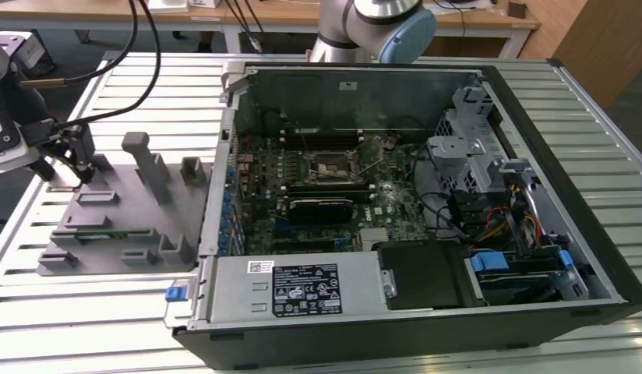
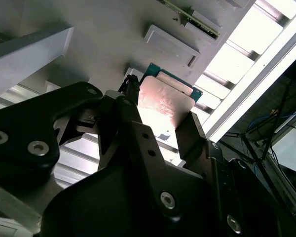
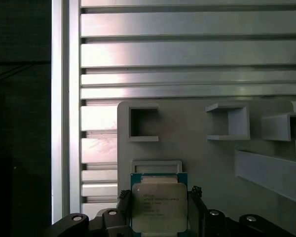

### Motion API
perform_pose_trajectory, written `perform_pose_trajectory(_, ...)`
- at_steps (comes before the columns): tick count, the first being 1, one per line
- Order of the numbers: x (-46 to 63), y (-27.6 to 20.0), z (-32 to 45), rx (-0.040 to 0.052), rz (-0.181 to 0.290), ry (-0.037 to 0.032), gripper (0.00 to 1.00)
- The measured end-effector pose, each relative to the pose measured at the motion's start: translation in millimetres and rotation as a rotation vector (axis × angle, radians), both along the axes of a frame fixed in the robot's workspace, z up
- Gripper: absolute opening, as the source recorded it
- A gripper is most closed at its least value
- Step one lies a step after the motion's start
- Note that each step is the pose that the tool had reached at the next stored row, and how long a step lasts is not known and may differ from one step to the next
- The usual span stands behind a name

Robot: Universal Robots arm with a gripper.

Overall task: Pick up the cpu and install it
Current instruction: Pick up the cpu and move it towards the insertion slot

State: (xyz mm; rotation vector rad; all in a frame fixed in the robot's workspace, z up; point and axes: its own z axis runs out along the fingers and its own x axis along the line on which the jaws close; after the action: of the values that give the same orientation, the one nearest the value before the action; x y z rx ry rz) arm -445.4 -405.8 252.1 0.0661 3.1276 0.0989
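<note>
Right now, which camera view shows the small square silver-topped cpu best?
The first wrist view: the small square silver-topped cpu faces the camera squarely. The second wrist view shows it slanted, partly behind the black tool. In the exterior view it is too small to tell.

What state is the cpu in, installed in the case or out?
Out: the cpu is at the hand over the grey tray, outside the computer case.

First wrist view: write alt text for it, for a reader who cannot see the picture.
The cpu, a square chip with a silver top, sits with the black gripper straddling it. Under it is a grey plastic tray with upright blocks, and a ribbed metal table stretches beyond.
</note>
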Motion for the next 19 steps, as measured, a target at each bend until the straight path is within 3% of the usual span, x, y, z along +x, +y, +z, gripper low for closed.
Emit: perform_pose_trajectory(19,0.0,0.0,9.5,0.0021,0.000,0.0000,0.54)
